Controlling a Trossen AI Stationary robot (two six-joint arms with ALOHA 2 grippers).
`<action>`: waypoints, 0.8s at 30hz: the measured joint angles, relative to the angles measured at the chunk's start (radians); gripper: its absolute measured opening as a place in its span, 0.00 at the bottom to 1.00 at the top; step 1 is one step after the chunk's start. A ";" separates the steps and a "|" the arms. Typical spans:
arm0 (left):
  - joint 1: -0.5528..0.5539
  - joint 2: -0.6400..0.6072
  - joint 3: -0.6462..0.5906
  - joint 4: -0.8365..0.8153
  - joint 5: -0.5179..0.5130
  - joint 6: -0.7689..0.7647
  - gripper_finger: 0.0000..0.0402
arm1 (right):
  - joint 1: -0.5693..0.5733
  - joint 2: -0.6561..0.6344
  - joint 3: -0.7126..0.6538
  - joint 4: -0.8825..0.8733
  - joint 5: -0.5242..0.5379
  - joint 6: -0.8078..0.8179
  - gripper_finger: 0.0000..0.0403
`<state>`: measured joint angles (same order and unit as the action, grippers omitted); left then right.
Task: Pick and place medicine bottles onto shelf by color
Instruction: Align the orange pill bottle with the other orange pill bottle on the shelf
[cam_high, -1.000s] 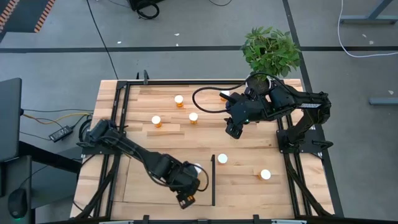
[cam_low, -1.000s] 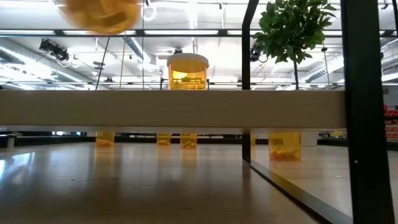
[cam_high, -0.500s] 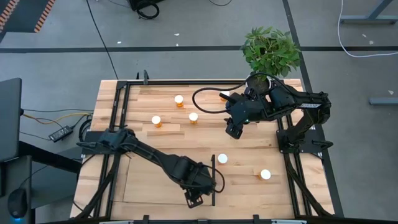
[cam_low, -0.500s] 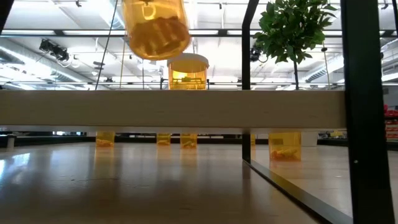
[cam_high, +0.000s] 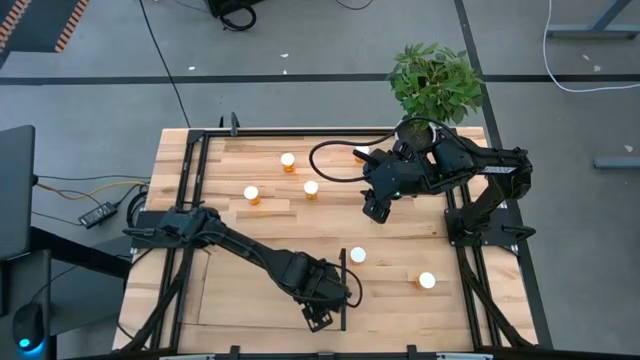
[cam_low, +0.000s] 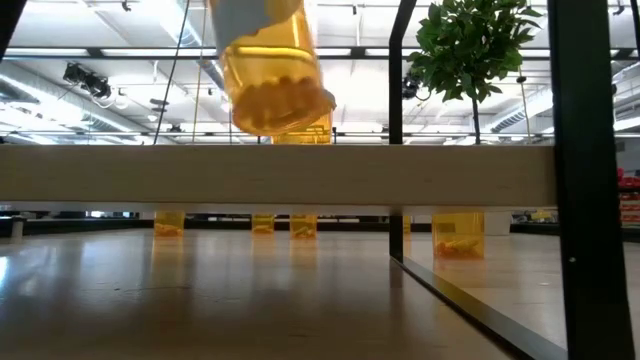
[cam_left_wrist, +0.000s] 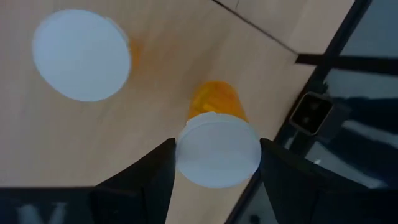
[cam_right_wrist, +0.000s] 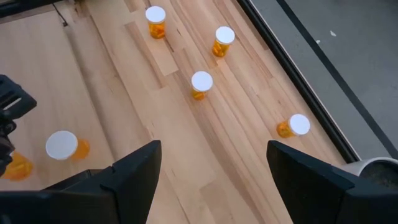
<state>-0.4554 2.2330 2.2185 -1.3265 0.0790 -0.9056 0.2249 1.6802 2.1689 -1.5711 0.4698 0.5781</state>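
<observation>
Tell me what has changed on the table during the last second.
The left gripper, still holding a medicine bottle, carried it rightward over the shelf toward the black strip. The right gripper and the other bottles stayed put.

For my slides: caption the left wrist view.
Left gripper holds a white-capped orange medicine bottle above the shelf, beside another bottle.

No readable text, label, brand, number or sign anywhere in these views.
</observation>
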 joint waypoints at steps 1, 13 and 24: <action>-0.002 0.001 0.000 0.007 -0.001 -0.011 0.54 | 0.000 0.000 0.000 0.000 0.000 0.000 0.74; -0.012 0.054 0.000 0.038 0.043 -0.047 0.54 | 0.000 0.000 0.000 0.001 0.000 -0.002 0.74; -0.011 0.056 0.001 0.035 0.065 -0.052 0.57 | 0.000 0.000 0.000 0.000 0.000 -0.010 0.74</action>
<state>-0.4664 2.2887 2.2196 -1.2911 0.1436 -0.9581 0.2249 1.6802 2.1689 -1.5707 0.4698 0.5682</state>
